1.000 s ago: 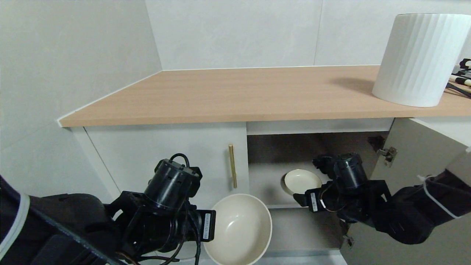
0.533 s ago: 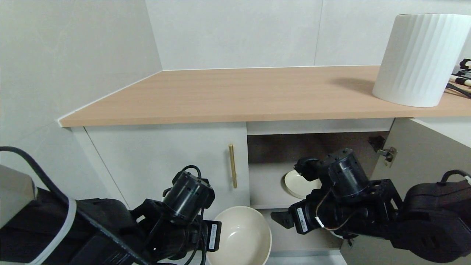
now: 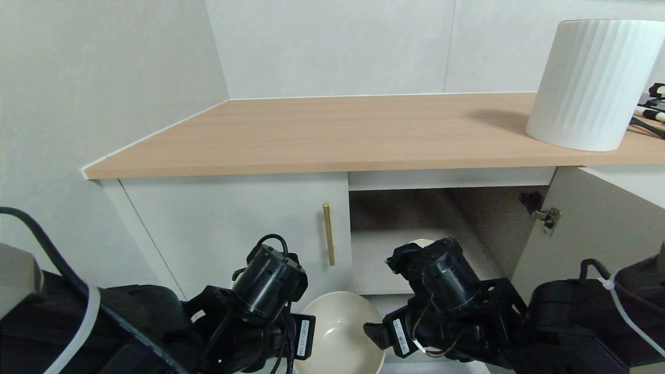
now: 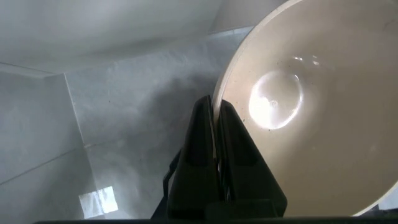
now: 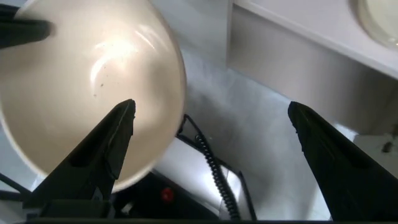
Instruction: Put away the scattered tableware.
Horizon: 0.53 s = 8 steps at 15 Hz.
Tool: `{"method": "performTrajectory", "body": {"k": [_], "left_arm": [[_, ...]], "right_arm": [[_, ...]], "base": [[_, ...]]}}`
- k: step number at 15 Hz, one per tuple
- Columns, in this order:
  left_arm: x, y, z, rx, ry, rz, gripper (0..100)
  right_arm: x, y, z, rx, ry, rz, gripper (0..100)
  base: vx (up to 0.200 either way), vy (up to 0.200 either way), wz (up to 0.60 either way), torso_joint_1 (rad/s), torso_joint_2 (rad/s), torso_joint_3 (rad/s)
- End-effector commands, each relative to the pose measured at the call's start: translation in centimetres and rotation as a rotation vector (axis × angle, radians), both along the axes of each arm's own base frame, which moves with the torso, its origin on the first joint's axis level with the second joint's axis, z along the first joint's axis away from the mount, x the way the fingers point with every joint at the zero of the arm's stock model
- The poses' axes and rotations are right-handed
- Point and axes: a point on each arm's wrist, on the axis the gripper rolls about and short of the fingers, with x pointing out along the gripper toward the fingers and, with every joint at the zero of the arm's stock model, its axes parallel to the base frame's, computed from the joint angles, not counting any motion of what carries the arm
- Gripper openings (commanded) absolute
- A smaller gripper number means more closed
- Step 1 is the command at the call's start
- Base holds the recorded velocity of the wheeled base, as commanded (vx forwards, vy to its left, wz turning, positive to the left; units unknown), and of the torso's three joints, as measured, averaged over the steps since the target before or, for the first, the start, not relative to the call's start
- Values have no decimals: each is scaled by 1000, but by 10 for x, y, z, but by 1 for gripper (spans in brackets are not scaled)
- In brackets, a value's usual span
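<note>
One small dish (image 5: pixel 380 18) sits on the cabinet shelf (image 3: pixel 374 259); the right tool (image 5: pixel 208 109), spread wide and empty, has drawn back out toward the cream bowl (image 3: pixel 337 332), pinched by its rim in the left tool (image 4: pixel 214 112) below the opening. Bowl likely next.

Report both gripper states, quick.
Left gripper: closed on the rim of the round cream bowl.
Right gripper: open, empty.

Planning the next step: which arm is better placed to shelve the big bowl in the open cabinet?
Right: that arm is in front of the open cabinet, close to the bowl; the right gripper hangs open, empty.
</note>
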Motion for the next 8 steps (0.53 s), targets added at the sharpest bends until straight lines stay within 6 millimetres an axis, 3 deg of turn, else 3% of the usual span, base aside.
{"method": "performTrajectory", "body": {"k": [1,4,5,8], "left_arm": [[-2,0,2,-4,-5,-3,0],[-2,0,-2,5,7,-5,0],[-2,-1,-2,5,7,-7,0],[-2,-1,-2,5,7,-7,0]], "right_arm": [[3,5,-9,-14,18,-3,100],[3,5,-9,-11,19,-8,100],[4,5,-11,-13,23,-7,0],[4,6,-11,-15,24,-7,0]], "base": [[0,0,0,0,0,0],[0,0,0,0,0,0],[0,0,0,0,0,0],[0,0,0,0,0,0]]}}
